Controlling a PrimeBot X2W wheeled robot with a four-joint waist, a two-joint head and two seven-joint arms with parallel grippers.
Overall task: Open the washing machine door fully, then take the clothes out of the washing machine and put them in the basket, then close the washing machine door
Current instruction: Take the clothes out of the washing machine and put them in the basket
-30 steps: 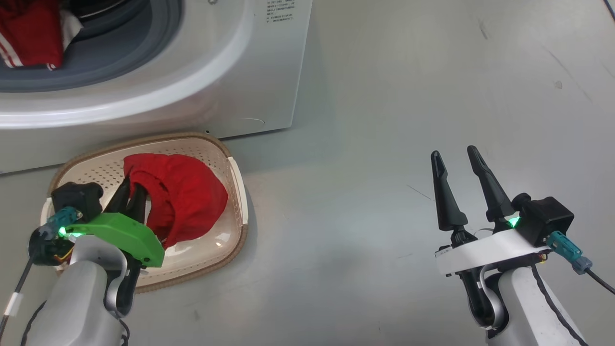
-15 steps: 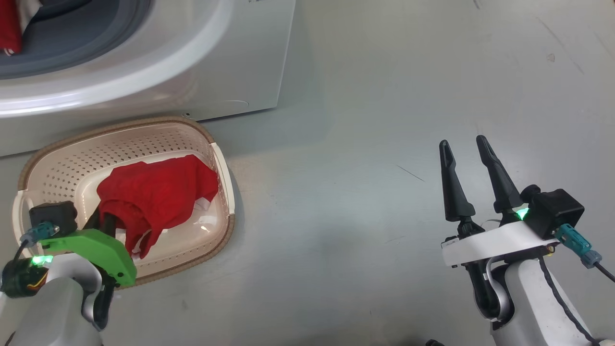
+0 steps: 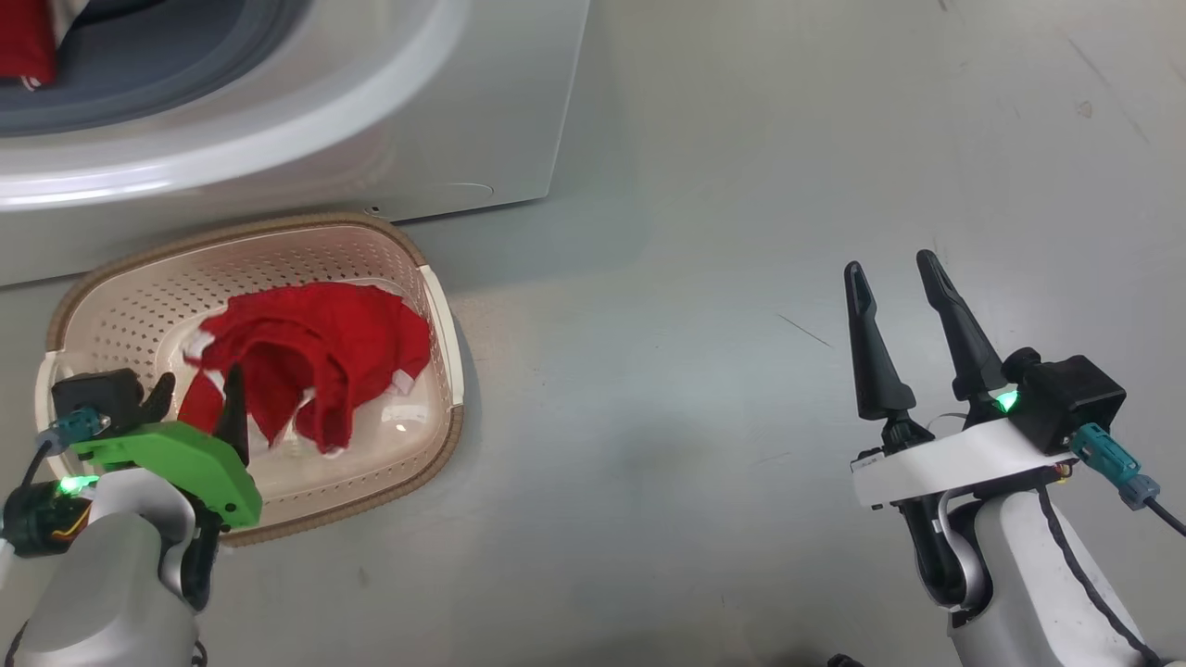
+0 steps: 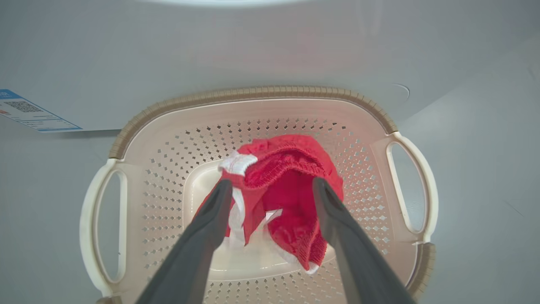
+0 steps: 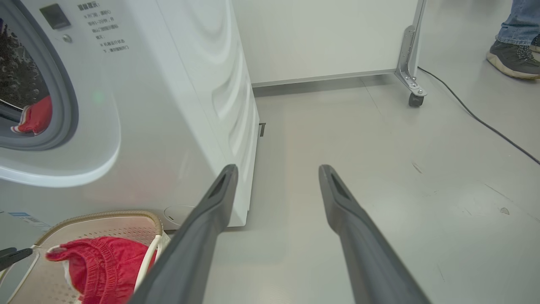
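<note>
2 spread wide, empty: L gripper over red clothes in basket; R gripper over floor.

Clothes in washing machine edge-cropped, perhaps one garment.

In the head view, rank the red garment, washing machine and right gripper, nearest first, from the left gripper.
1. red garment, in the basket, at the left gripper fingertips.
2. washing machine, behind the basket.
3. right gripper, far across the floor.
</note>
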